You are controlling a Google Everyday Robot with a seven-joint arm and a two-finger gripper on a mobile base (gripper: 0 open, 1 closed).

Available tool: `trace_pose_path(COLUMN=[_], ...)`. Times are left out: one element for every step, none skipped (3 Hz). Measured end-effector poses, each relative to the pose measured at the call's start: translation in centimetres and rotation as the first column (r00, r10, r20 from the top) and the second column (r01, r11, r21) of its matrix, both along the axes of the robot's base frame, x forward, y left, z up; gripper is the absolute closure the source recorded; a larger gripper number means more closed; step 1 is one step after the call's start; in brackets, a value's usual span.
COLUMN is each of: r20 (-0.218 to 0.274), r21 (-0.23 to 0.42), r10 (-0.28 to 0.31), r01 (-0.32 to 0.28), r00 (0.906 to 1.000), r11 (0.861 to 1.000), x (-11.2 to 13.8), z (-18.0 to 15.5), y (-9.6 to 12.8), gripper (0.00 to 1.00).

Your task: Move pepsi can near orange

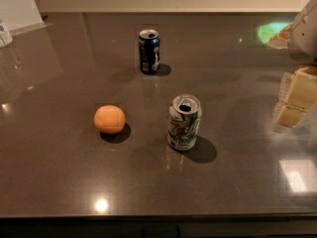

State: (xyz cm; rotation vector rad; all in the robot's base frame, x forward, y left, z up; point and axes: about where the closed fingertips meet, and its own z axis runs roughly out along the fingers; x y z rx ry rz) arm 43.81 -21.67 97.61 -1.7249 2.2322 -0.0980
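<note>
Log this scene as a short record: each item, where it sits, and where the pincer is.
pepsi can: upright, far centre of the counter
orange: nearer, left of centre, apart from both cans
white-green can: upright, right of the orange, top open
pincer: right edge, touching none of the three
counter: dark, glossy
task state: pepsi can not yet near the orange

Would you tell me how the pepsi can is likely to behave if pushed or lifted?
The pepsi can stands upright, so a high push may tip it. Its top looks open, so it could be light and might spill. The gripper is at the view's right edge, apart from it.
</note>
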Motion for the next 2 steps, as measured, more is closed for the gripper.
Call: trace_pose_path(r20=[0.002, 0.012], r21=[0.001, 0.053], r10=[0.000, -0.004], r01=[0.000, 0.004], r00=[1.0000, 0.9999], r11=[1.000, 0.999], x=[0.0, 1.6], z=[0.1, 0.5], y=[0.0, 0.1], gripper=[0.00, 0.00])
